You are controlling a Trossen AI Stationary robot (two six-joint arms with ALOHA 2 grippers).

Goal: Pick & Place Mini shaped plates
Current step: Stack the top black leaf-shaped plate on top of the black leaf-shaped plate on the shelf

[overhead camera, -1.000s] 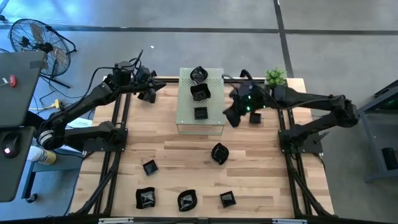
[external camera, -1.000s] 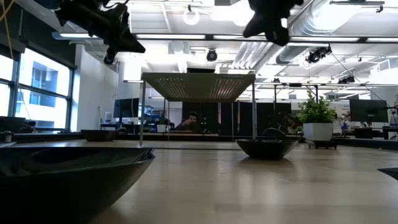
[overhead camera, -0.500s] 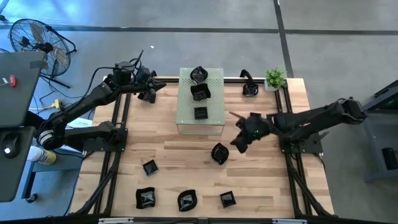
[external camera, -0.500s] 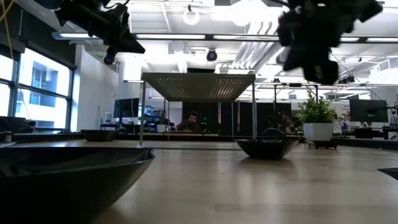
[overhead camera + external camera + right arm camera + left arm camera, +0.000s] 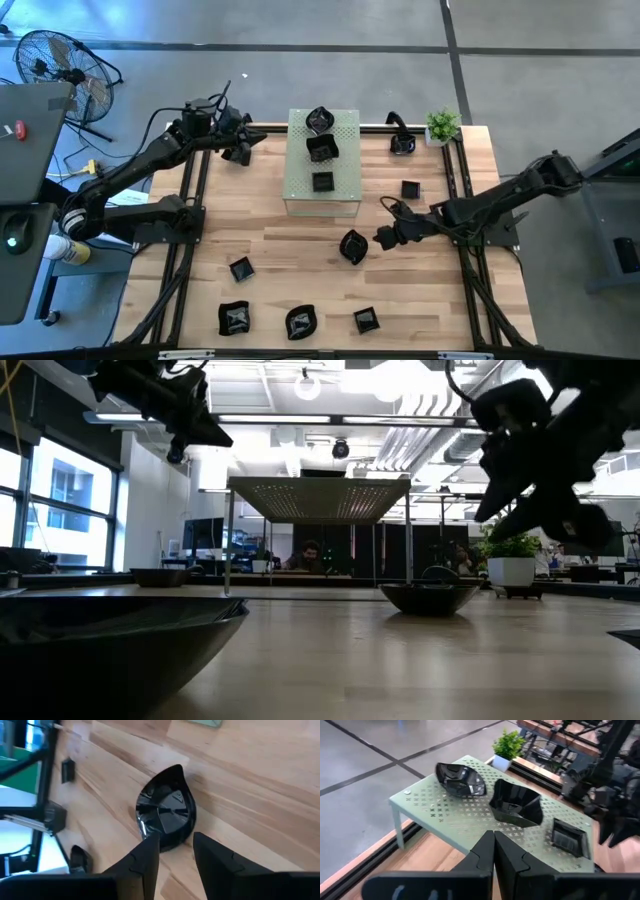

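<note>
The right hand (image 5: 381,240) hangs low over the middle of the worktop (image 5: 420,290), fingers spread with a clear gap — its own wrist view shows that gap best, with a teardrop-shaped plate (image 5: 167,810) lying just ahead of the fingertips (image 5: 150,845), one tip overlapping its rim in the picture; whether they touch cannot be told. From above, the same plate (image 5: 353,246) sits just beside that hand, on its left. The left hand (image 5: 238,152) waits raised at the far-left corner, fingers pressed together and holding nothing, as its wrist view makes plain (image 5: 493,851). Ahead of it stands the green stand (image 5: 420,802) carrying three plates: a wavy one (image 5: 460,778), a deep square one (image 5: 515,805) and a small square one (image 5: 569,836). The high view shows the rest — four plates (image 5: 240,268) along the near edge and a square one (image 5: 410,189) beyond the right hand. The low view shows a bowl-like plate (image 5: 430,595) side-on and the potted plant (image 5: 510,555).
</note>
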